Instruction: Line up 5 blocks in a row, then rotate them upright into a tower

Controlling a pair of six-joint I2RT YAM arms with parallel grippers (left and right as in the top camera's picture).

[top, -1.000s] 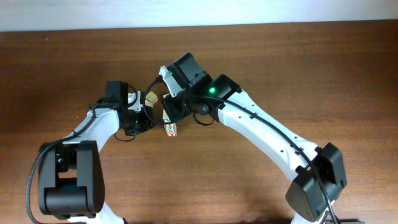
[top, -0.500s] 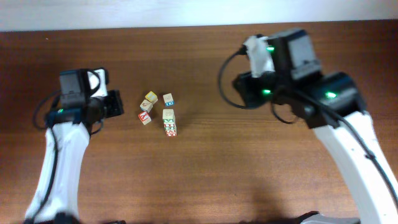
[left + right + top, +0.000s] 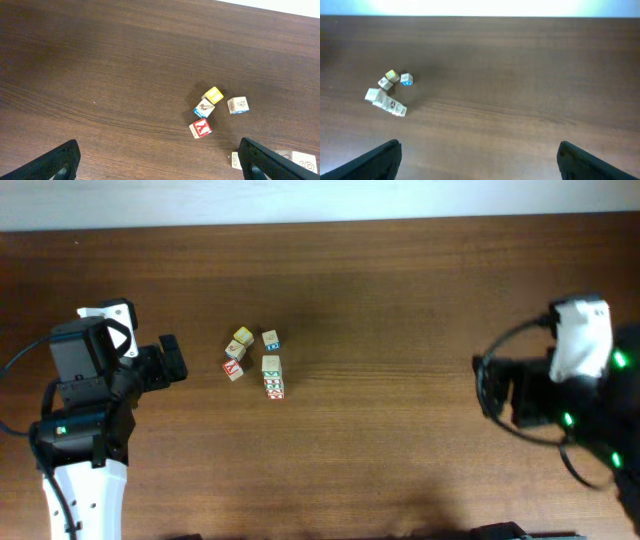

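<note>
1. Site: a dark brown wooden worktop point(image 3: 420, 290). All the cubes lie on it in one small cluster, left of centre in the overhead view.
2. Task items: the blocks point(image 3: 272, 366), five small pale wooden cubes printed in green, red and orange. Three stand stacked in a small tower point(image 3: 273, 380). A fourth, the blue-edged cube point(image 3: 270, 339), sits just beyond the tower, apart from it. The fifth cube point(image 3: 236, 350) lies to the left of the tower.
3. Other items: a small yellow-faced wooden cube point(image 3: 243, 335) and a small pale wooden cube with a bold red Y point(image 3: 233, 370) flank the fifth cube. Whether they touch it cannot be told.
4. The white-and-black left arm point(image 3: 85, 410) stands well apart from the cluster, on its left. In its wrist view the left jaws are spread wide, with only bare wood between them.
5. The right arm point(image 3: 575, 390) is at the far right, also well apart from the cluster. The right jaws are likewise released and empty.
6. Progress: no block is held or touched. The printed faces are too small to read their orientation, so the number already rotated cannot be established. Both arms standing off with empty jaws fits work either finished or not yet begun.
7. Outstanding, as a judgement: any remaining turn calls for a fresh approach to the cluster. The tower leaves little room for jaws, so neighbouring blocks risk being nudged.
</note>
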